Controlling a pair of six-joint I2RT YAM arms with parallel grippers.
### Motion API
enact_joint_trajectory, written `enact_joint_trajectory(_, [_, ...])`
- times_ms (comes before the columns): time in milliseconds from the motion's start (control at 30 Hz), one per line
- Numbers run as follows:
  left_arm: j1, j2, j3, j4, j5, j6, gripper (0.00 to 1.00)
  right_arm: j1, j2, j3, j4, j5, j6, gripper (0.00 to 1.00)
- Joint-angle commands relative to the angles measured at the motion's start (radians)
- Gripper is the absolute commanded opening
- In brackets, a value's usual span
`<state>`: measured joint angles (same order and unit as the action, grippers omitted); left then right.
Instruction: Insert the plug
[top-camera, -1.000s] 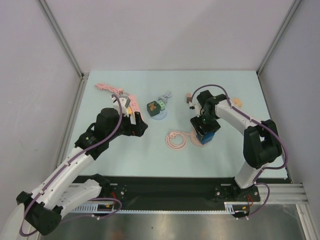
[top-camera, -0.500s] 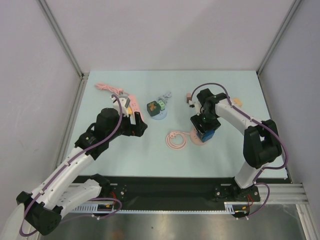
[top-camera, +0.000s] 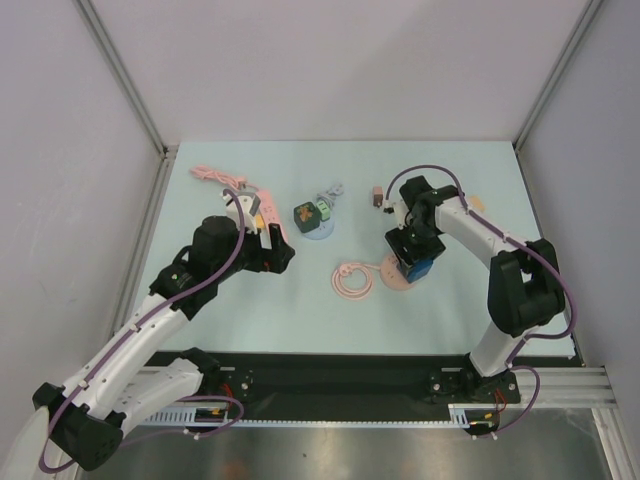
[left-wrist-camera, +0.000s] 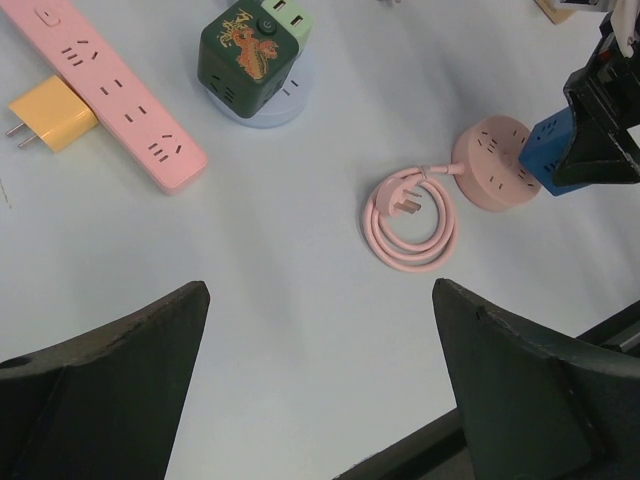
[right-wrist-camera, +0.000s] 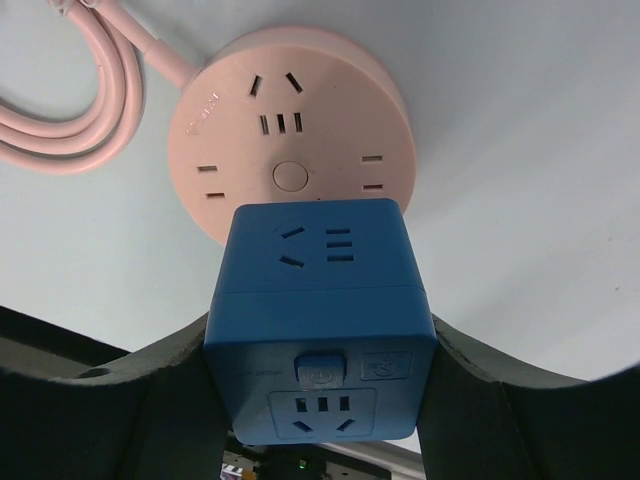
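Observation:
My right gripper (right-wrist-camera: 320, 370) is shut on a blue cube plug adapter (right-wrist-camera: 318, 320) and holds it just above the near edge of a round pink socket (right-wrist-camera: 290, 130). In the top view the blue cube (top-camera: 415, 264) sits over the round pink socket (top-camera: 396, 276), whose pink cord (top-camera: 352, 280) lies coiled to its left. The left wrist view also shows the socket (left-wrist-camera: 495, 165), cord (left-wrist-camera: 410, 215) and cube (left-wrist-camera: 552, 150). My left gripper (top-camera: 281, 252) is open and empty, hovering left of the cord; its fingers (left-wrist-camera: 120, 380) frame bare table.
A pink power strip (top-camera: 250, 195) with a yellow adapter (left-wrist-camera: 50, 112) beside it lies at the back left. A dark green cube with a light green plug (top-camera: 312, 214) stands on a blue disc. Small plugs (top-camera: 378, 196) lie at the back right.
My right gripper has shifted the blue cube slightly right and back over the pink socket. The left arm has not moved.

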<state>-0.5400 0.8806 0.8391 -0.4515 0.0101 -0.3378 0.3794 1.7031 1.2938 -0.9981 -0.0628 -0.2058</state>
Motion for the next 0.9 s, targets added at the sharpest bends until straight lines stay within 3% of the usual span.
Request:
enact_joint_trajectory(0, [0.008, -0.015, 0.000, 0.016, -0.007, 0.022, 1.00, -0.004, -0.023, -0.014, 0.019, -0.022, -0.020, 0.00])
enact_joint_trajectory(867, [0.008, -0.020, -0.008, 0.017, -0.004, 0.020, 1.00, 0.043, -0.054, -0.085, 0.033, 0.023, -0.003, 0.00])
